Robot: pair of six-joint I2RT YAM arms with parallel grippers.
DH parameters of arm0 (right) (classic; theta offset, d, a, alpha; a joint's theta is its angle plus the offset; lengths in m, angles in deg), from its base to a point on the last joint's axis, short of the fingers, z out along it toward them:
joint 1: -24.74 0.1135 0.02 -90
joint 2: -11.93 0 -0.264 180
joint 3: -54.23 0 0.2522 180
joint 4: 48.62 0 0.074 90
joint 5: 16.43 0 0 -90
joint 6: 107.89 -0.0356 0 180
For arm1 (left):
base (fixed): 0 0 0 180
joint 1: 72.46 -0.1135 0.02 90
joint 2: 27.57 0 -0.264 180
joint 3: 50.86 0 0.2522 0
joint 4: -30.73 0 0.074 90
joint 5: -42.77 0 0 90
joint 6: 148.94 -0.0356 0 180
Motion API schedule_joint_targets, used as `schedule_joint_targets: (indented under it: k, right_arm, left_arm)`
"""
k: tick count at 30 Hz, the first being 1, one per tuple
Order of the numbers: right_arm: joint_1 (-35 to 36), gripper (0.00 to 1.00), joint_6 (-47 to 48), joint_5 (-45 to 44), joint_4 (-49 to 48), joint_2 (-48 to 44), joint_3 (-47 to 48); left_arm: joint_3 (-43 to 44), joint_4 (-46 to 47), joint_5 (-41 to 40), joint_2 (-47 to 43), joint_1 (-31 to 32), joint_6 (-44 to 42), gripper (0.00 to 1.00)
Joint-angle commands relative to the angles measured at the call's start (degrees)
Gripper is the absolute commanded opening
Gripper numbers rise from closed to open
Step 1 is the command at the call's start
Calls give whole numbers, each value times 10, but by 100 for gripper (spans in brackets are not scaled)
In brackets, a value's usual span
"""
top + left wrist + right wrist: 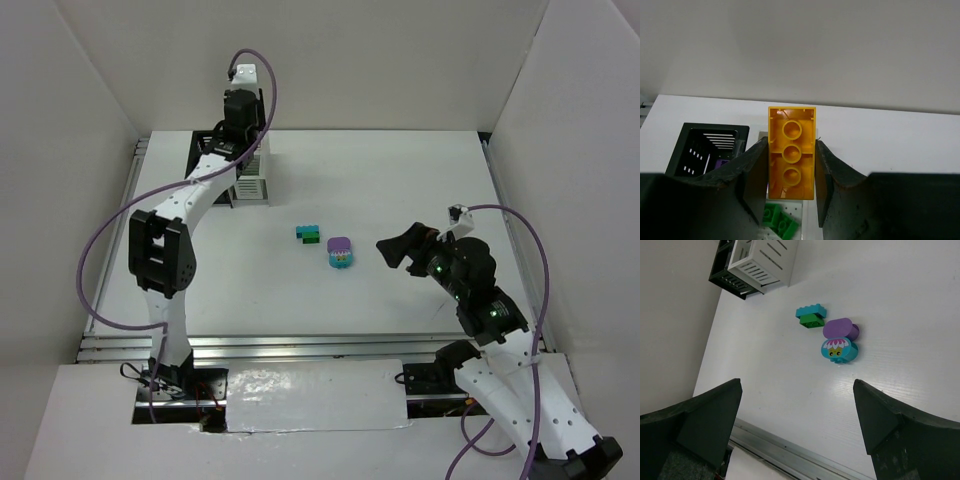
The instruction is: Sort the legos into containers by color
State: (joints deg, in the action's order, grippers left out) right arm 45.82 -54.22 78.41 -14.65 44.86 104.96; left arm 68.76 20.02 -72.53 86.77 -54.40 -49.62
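I could read no words, numbers or brand marks anywhere I looked. The only print I saw was a small flower-and-face picture on the round teal brick (pixel 838 351), and it carried no letters.

The top edge crops the white bin (pixel 765 262) and black bin (pixel 727 282); the yellow lego (pixel 791 160) mostly screens the white bin's interior.

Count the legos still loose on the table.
4 at the table centre: a teal brick touching a green brick; beside them a purple rounded piece against a teal flower-face piece. Others may hide underneath.
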Motion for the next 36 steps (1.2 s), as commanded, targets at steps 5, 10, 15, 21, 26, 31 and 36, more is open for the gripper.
schedule_joint_targets:
  k: [5, 10, 15, 21, 26, 31, 36]
  right_arm:
    - [-3, 100, 3, 5, -13, 12, 8]
    - [-3, 100, 1, 6, -14, 19, 4]
    - [-4, 100, 4, 13, -15, 33, 3]
    - [-3, 100, 5, 15, -20, 40, 2]
    - [-3, 100, 3, 17, -25, 43, -1]
    - [-3, 100, -1, 24, -28, 40, -1]
    - [-3, 100, 0, 25, -26, 39, -2]
  left_arm:
    - [53, 93, -36, 95, -19, 7, 0]
    - [34, 123, -30, 127, -29, 30, 0]
    - [19, 138, -27, 132, -35, 39, 0]
    - [22, 135, -25, 145, -37, 36, 0]
    - [-7, 153, -26, 139, -37, 32, 0]
    - [-6, 150, -21, 140, -37, 25, 0]
    - [-6, 147, -18, 138, -37, 25, 0]
